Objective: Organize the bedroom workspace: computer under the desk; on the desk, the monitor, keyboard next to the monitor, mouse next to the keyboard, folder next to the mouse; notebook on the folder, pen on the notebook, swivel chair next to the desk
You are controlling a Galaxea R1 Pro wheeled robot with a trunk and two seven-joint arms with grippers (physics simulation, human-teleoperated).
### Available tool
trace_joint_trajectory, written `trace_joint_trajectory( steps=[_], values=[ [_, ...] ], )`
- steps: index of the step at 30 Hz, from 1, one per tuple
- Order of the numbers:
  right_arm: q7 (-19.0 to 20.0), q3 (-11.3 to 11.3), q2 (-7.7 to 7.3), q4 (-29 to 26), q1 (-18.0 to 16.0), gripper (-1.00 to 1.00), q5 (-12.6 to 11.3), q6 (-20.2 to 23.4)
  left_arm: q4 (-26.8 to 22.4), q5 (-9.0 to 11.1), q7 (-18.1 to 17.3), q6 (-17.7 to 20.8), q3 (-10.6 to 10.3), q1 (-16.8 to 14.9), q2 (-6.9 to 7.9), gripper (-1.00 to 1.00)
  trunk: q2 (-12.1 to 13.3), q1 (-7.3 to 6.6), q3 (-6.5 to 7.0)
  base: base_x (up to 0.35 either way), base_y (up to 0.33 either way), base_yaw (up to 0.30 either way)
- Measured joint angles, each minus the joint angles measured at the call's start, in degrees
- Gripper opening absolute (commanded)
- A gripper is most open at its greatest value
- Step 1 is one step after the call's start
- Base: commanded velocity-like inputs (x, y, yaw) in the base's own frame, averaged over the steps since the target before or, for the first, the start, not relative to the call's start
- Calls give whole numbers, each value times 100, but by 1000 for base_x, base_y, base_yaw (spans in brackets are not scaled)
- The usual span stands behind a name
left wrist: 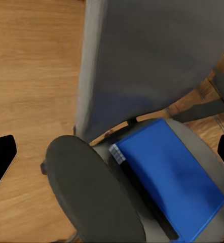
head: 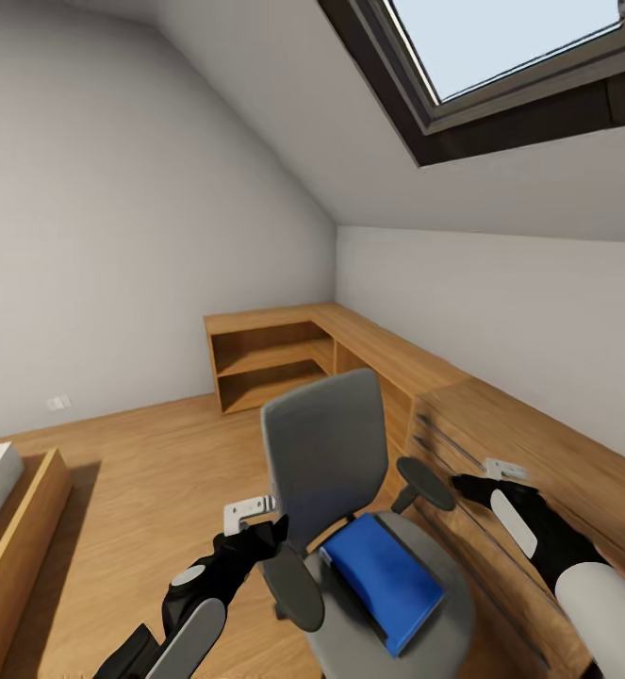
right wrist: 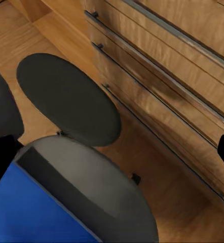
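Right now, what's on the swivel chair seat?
A blue folder lies flat on the swivel chair seat, between the two armrests. Nothing rests on top of the folder. What is beneath it, if anything, is covered and cannot be seen.

1. I see a low wooden cabinet point(head: 369, 349) running along the right wall and turning the far corner, with open shelves point(head: 270, 368) at its left end.
2. Nearer me, it has drawers point(right wrist: 168, 86) with long dark handles.
3. A bed point(head: 6, 509) sits at left.
4. There's a skylight point(head: 501, 47) overhead.
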Motion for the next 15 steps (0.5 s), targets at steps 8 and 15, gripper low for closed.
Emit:
trace_joint_trajectory(
  steps=[8, 15],
  values=[
    [0, 0, 0, -1, 0, 100, 0, 0, -2, 0, 0, -3, 0, 0, 0, 100, 0, 0, 0, 0, 0, 273],
    [0, 0, 0, -1, 0, 100, 0, 0, 0, 0, 0, -4, 0, 0, 0, 100, 0, 0, 0, 0, 0, 273]
  ],
)
